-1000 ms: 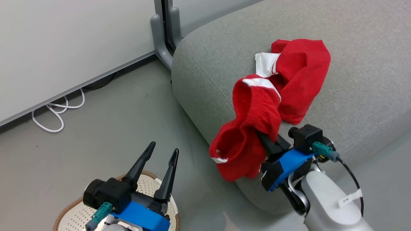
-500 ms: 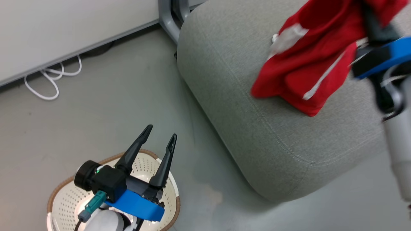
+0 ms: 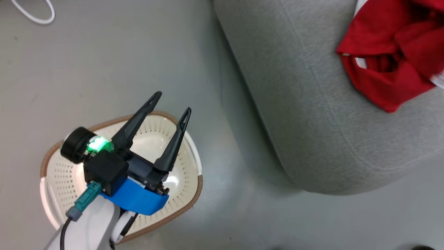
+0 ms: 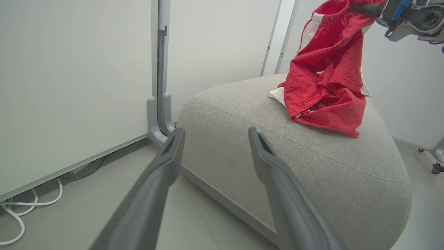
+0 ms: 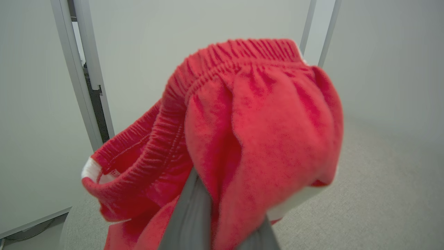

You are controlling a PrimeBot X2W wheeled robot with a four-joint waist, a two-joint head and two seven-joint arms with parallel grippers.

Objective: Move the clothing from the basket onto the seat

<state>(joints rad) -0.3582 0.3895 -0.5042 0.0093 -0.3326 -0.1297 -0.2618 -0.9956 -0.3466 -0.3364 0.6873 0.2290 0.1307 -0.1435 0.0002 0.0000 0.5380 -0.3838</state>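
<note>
— Above the grey seat (image 4: 242,114), what is the right end effector (image 4: 362,7) doing?
— It is clamped on the red shorts (image 5: 263,132) at the waistband; they hang down to the red shirt (image 4: 333,116) lying on the seat.
— And the left end effector (image 3: 172,102)?
— Its fingers stand apart over the white basket (image 3: 189,205) on the floor (image 3: 104,62), beside the seat.

Grey floor (image 3: 104,62); white wall panels (image 4: 69,86); grey upright post (image 4: 158,104); white cable (image 3: 38,23) looped on floor.
</note>
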